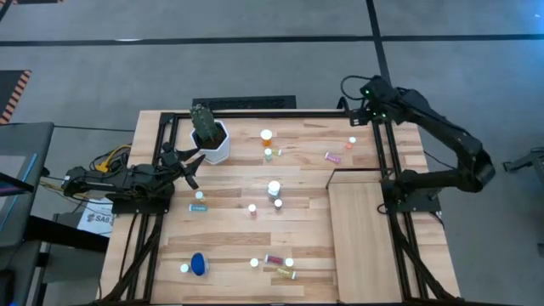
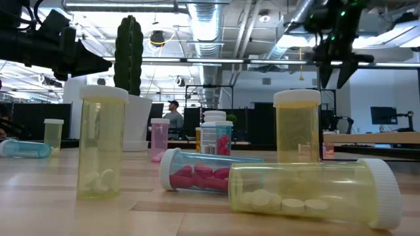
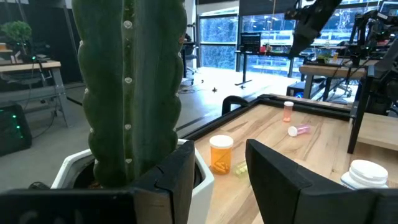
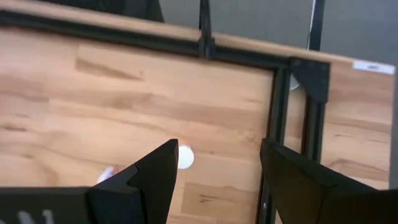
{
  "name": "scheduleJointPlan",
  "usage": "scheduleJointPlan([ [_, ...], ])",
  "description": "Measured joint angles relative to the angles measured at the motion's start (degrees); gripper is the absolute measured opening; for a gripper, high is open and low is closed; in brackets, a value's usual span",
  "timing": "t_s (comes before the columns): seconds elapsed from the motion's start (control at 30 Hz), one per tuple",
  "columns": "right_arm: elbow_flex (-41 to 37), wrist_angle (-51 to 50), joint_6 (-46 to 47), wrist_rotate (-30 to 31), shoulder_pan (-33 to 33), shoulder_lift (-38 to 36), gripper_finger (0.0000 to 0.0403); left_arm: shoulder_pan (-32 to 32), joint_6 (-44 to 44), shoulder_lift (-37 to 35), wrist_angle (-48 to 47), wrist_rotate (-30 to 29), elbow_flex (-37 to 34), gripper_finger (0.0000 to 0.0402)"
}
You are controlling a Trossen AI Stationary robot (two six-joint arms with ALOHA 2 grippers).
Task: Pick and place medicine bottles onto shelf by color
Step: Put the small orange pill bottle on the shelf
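Observation:
Several medicine bottles are scattered on the planked table, some upright, some on their sides. Among them are an orange bottle (image 1: 266, 136), a pink one lying down (image 1: 331, 157), a white-capped one (image 1: 353, 142), a white one (image 1: 274, 189) and a blue one (image 1: 198, 263). The pale shelf panel (image 1: 365, 234) lies at the table's right, with nothing on it. My right gripper (image 4: 217, 180) hangs open above the far right corner, tipped down over the white-capped bottle (image 4: 185, 157). My left gripper (image 3: 221, 186) stands open and level at the left edge, beside the cactus.
A white pot with a cactus (image 1: 212, 140) stands at the far left, right beside my left gripper. A black frame (image 1: 374, 127) runs along the table's far edge and down beside the shelf. Yellow-green and blue bottles (image 2: 308, 193) lie near the front edge.

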Motion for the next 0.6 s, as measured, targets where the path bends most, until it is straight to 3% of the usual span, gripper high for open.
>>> scheduleJointPlan([
  [0.4,0.1,-0.2,-3.5,-4.4,-0.9,12.7,0.0249,0.0,0.0,0.0,0.0,0.0,0.0,0.0135],
  [0.6,1.4,-0.4,-4.5,-2.9,-0.5,13.6,0.0249,0.0,0.0,0.0,0.0,0.0,0.0,0.0135],
])
